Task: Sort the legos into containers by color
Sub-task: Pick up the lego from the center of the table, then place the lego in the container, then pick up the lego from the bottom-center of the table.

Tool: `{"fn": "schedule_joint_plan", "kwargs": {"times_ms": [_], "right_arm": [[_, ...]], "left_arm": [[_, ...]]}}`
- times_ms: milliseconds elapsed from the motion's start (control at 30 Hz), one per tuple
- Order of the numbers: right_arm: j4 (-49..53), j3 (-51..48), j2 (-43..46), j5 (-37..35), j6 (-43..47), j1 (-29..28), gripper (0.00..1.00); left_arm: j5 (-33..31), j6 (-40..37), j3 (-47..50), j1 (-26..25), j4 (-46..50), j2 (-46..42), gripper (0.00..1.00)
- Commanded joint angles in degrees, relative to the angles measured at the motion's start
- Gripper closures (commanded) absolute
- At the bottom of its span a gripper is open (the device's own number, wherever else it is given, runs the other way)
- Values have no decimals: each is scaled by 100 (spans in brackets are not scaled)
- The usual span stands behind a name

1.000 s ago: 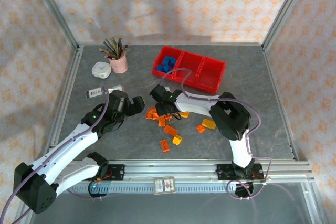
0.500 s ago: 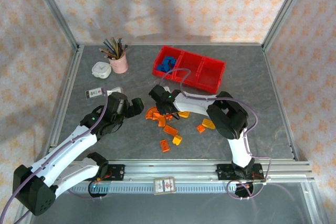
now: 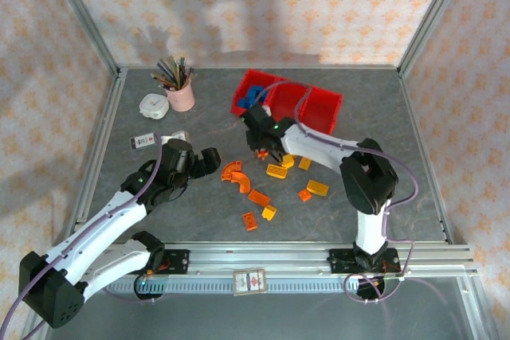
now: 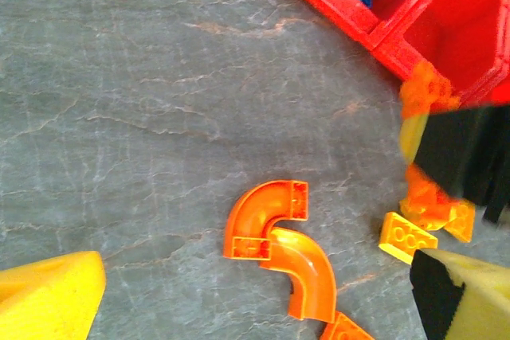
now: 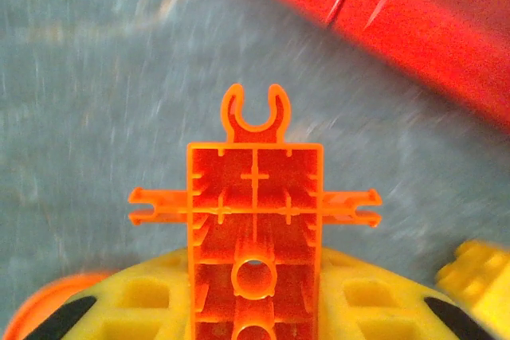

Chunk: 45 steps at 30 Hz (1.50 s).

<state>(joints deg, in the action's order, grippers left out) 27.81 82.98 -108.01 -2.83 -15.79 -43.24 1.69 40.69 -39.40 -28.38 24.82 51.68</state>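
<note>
Containers [image 3: 328, 119]: blue legos [image 3: 253, 97] in leftmost compt.; right tool [image 5: 255, 300] clamps orange lego [image 5: 255, 205].

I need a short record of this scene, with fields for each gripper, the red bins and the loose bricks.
left gripper: open, empty, over the table
right gripper: shut on an orange lego, near the containers
containers, left compartment: blue legos
table: two curved orange pieces, a yellow lego, more loose ones

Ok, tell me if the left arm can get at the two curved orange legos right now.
Probably yes: the left tool is open and faces the curved orange legos, which lie on bare table just ahead with nothing between.
</note>
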Motion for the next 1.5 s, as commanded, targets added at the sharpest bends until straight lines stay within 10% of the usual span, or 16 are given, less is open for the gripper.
{"fn": "schedule_joint_plan", "kwargs": {"times_ms": [0,500,833,1467], "right_arm": [[8,418,28,-266,238,418,70],[254,2851,-1861,-745,645,1649,69],[466,3249,-1814,-673,771,1723,46],[267,-1674,2136,-147,-589,978,33]], "left_arm": [[276,-3,-237,43,-410,79,1],[517,-191,-802,43,-1304,1360,1],[372,-220,-1003,43,-1294,1598,1],[434,448,81,-675,-1382,584,1]]}}
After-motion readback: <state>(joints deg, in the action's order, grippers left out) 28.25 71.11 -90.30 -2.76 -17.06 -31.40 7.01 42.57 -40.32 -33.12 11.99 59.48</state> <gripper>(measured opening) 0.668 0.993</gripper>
